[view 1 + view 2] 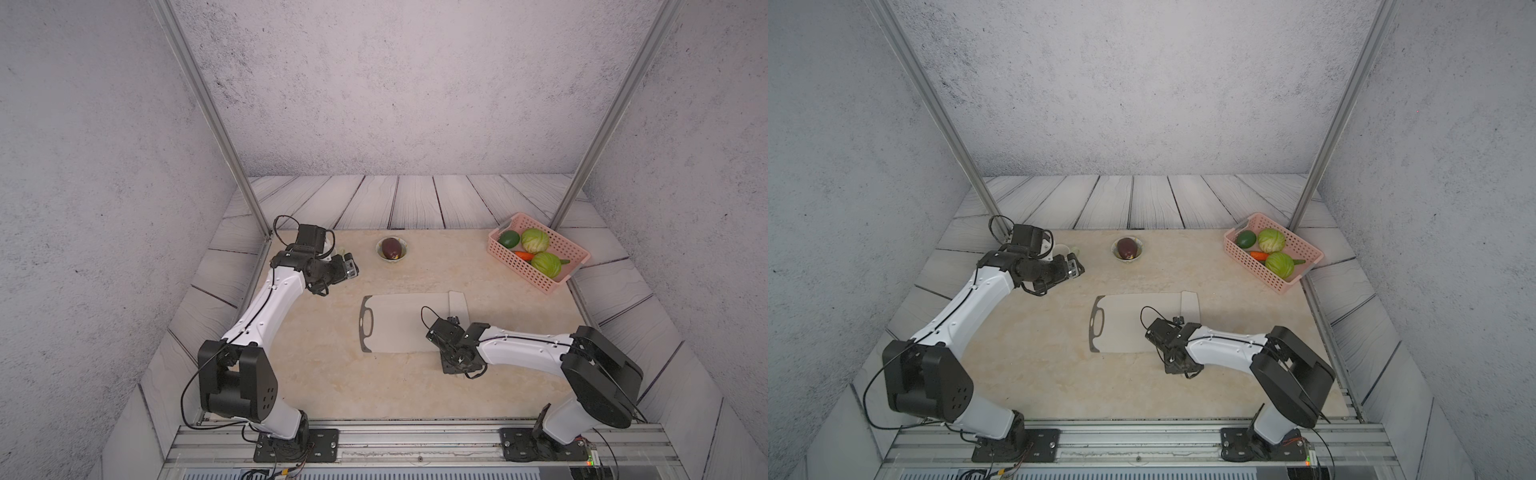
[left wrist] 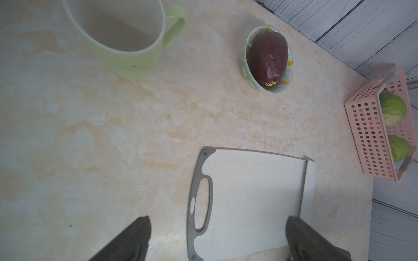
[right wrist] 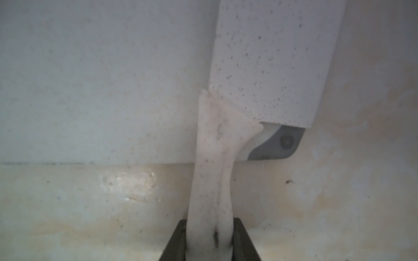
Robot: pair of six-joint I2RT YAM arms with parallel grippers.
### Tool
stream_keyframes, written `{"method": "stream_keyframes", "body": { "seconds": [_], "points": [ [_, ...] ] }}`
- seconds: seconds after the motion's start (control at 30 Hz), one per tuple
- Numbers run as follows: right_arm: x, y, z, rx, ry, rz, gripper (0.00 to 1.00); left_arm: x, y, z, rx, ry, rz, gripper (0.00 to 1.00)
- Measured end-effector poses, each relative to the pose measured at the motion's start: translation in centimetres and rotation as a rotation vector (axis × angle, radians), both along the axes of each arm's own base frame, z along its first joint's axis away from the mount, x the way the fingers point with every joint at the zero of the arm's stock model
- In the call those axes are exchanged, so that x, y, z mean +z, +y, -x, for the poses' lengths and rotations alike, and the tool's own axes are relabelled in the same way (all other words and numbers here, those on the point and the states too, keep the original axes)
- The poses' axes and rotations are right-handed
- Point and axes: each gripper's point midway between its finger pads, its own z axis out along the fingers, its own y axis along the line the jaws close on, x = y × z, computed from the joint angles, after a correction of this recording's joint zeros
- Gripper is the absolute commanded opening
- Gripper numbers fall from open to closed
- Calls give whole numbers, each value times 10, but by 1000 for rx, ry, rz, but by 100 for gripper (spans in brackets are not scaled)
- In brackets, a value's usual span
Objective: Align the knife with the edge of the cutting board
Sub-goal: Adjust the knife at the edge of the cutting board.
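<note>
Knife (image 3: 271, 56) handle clenched in right gripper (image 3: 210, 241). Slide low, square blade parallel with board (image 3: 90, 90) end, no lifting. Left gripper (image 2: 218, 219) spread wide, empty.

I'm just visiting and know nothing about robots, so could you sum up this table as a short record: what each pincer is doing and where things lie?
knife: blade flat along the short end of the cutting board opposite its slot, roughly parallel
right pincer: shut on the knife's handle
left pincer: open, empty, near the green mug
bowl: holds a dark purple vegetable
pink basket: far right corner, cabbages inside
</note>
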Motion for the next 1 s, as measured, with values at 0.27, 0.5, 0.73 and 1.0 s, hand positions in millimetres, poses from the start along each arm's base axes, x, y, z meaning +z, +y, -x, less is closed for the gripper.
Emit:
{"method": "stream_keyframes", "body": {
  "seconds": [0.27, 0.5, 0.73, 1.0],
  "points": [
    [0, 1, 0, 11, 2, 1, 5, -1, 0, 0, 0, 3, -1, 98],
    [0, 2, -1, 21, 5, 3, 5, -2, 0, 0, 0, 4, -1, 98],
    [0, 4, -2, 23, 4, 2, 14, -2, 0, 0, 0, 4, -1, 98],
    [1, 5, -3, 26, 3, 0, 38, -2, 0, 0, -1, 4, -1, 98]
  ]
}}
